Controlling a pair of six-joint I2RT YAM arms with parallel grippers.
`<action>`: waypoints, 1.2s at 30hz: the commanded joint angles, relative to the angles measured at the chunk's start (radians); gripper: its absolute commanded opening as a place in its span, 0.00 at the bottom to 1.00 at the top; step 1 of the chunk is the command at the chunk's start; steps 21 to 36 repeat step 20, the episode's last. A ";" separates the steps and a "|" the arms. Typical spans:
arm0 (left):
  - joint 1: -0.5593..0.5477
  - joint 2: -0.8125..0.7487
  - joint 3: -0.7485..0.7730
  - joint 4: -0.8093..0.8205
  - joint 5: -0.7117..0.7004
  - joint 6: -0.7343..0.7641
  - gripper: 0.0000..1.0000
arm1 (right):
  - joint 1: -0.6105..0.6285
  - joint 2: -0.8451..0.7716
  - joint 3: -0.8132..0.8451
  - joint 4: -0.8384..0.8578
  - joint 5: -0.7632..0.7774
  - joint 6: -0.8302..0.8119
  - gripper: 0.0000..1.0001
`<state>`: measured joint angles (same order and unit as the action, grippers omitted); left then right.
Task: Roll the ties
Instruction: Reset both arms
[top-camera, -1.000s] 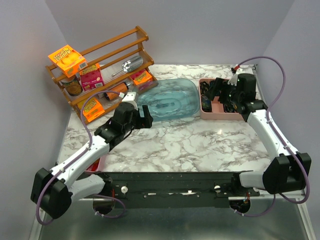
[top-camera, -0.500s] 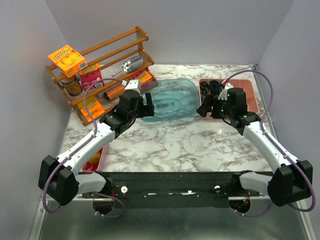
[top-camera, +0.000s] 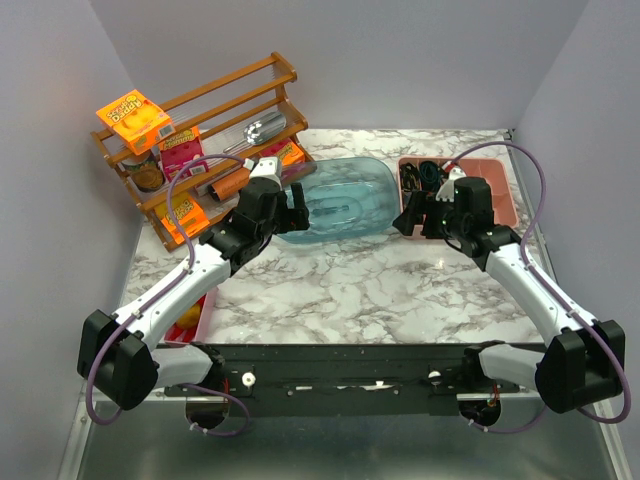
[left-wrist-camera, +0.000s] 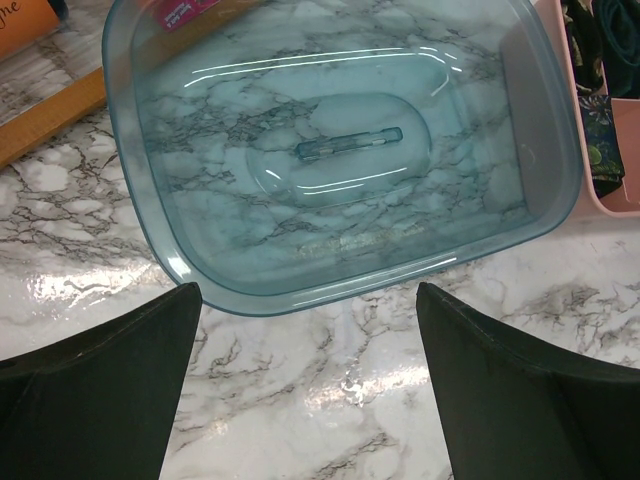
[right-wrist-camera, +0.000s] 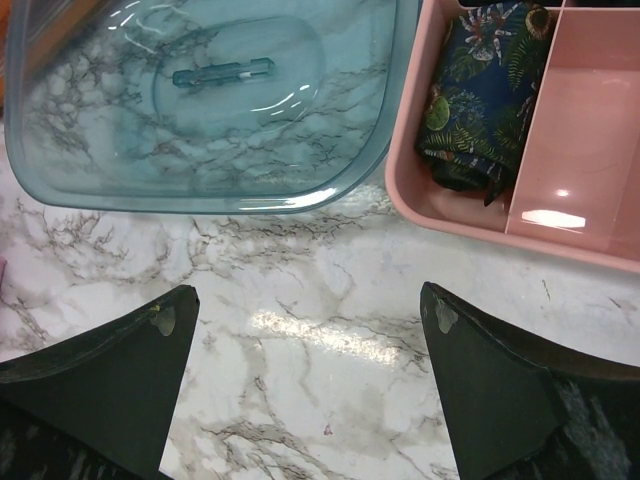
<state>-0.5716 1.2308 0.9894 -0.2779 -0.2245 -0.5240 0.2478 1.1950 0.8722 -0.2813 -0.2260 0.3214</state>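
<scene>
The left tool (left-wrist-camera: 308, 295), jaws apart and empty, hangs over the near rim of the translucent blue plastic tub (left-wrist-camera: 330, 240). The right tool (right-wrist-camera: 308, 292), equally apart, hovers above the marbled bench (right-wrist-camera: 330, 350). A folded dark leaf-patterned fabric tie (right-wrist-camera: 470, 90) lies in the pink divided plastic tray (right-wrist-camera: 570, 150).
</scene>
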 joint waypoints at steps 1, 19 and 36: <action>-0.001 -0.022 -0.024 0.034 -0.022 -0.005 0.99 | 0.007 0.014 0.021 0.010 0.005 -0.008 1.00; -0.001 -0.067 -0.071 0.106 0.066 0.025 0.98 | 0.008 0.009 0.031 0.004 0.024 -0.008 1.00; -0.001 -0.067 -0.071 0.112 0.073 0.036 0.98 | 0.008 0.008 0.033 0.005 0.027 -0.007 1.00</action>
